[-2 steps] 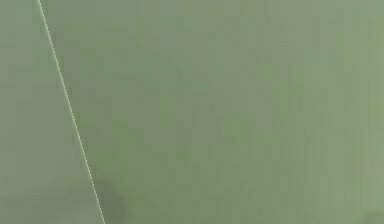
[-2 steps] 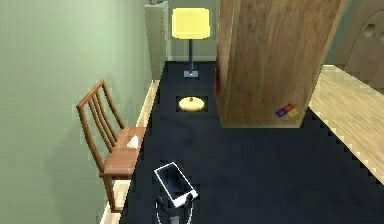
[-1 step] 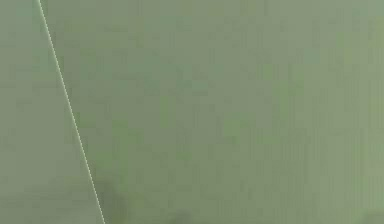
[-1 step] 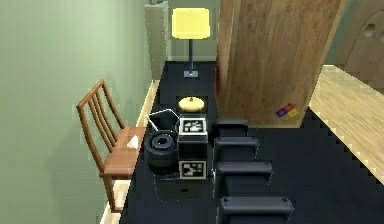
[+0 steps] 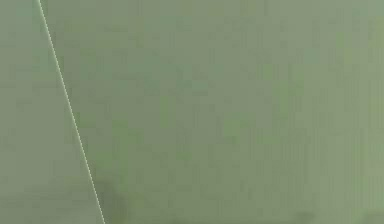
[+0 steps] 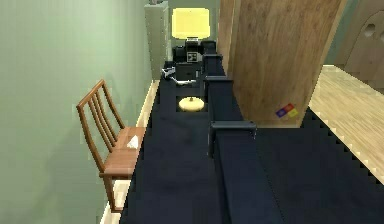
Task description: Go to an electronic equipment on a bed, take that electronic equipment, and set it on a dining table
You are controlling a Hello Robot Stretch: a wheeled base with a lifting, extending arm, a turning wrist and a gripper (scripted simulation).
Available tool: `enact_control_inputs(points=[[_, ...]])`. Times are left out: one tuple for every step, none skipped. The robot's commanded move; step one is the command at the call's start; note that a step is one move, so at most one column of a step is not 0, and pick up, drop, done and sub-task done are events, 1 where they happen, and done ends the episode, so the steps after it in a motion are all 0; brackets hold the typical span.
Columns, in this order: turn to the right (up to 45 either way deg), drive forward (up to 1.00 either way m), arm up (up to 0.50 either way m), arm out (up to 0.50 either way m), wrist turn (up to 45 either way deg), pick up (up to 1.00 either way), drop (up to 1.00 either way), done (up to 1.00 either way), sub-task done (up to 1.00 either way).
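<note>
Forward view is facing a plain green wall (image 5: 220, 110), with a thin pale line (image 5: 70, 110) slanting down across its left part from the top edge to the bottom edge.

Arm side view is showing the same green wall (image 6: 50, 60) running along the left. Against it a wooden chair (image 6: 100, 120) with a slatted back is standing, and a small white thing (image 6: 131, 146) is lying on its seat. Just right of the chair a dark bed (image 6: 170, 170) is stretching from the near edge to the far end of the room.

A pale yellow round thing (image 6: 190, 103) is lying on the bed's cover, just left of the arm (image 6: 235, 165). Whether this is the electronic equipment cannot be told from its shape. Beyond the bed's far end a lamp (image 6: 190, 22) with a yellow shade is glowing.

The arm is reaching out over the bed, and the gripper (image 6: 178, 72) is sitting at its far end, below the lamp and farther out than the yellow thing. How its fingers are standing cannot be told. With the bed's cover right behind it, it is also unclear whether it is holding anything.

Right of the arm a tall wooden panel (image 6: 285, 50) is rising from the bed's edge. It is carrying a small coloured label (image 6: 285, 110) near its lower corner, with marks too small to read. At the far right a light wooden floor (image 6: 350, 110) is showing.
</note>
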Motion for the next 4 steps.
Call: enact_control_inputs(points=[[0.0, 0.0, 0.0, 0.0, 45.0, 0.0, 0.0, 0.0, 0.0], [0.0, 0.0, 0.0, 0.0, 24.0, 0.0, 0.0, 0.0, 0.0], [0.0, 0.0, -0.3, 0.0, 0.0, 0.0, 0.0, 0.0, 0.0], [0.0, 0.0, 0.0, 0.0, 0.0, 0.0, 1.0, 0.0, 0.0]])
